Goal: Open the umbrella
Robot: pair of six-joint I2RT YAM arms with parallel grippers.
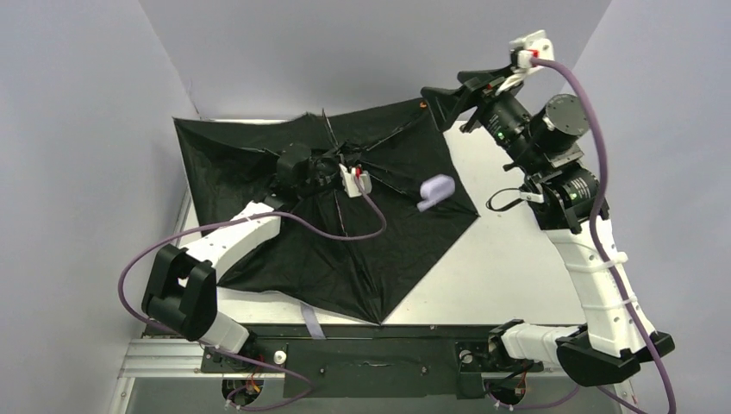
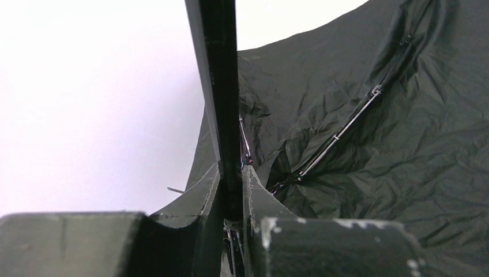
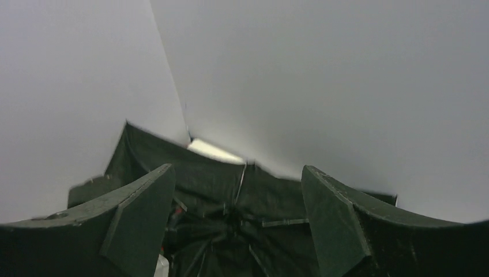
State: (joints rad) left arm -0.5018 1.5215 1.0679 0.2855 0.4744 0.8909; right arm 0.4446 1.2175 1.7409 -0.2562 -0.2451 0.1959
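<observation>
Top external view is showing the umbrella [image 1: 250, 172] lying spread across the left and middle of the table [image 1: 509, 259]. Its black lining is facing up, and its small lavender handle [image 1: 435, 191] is showing over the right half of the canopy. The left arm [image 1: 237, 237] is reaching in from the near left, over the lining, toward the hub where the ribs are meeting.

Left wrist view is showing the left fingers [image 2: 258, 199] pressing in on the thin black shaft [image 2: 222, 86] from both sides, pinching it with almost no gap between them. The shaft is running straight up out of the grip. Creased lining crossed by a metal rib [image 2: 346, 122] is filling the right side of that view.

The right arm [image 1: 595, 259] is standing raised at the far right of the table, and the right fingers [image 1: 441, 103] are hovering at the canopy's far right corner. They are not touching the fabric there. Right wrist view is showing those fingers [image 3: 138, 210] spread wide with nothing between them, looking out toward the walls, with the lining and ribs low in the view.
</observation>
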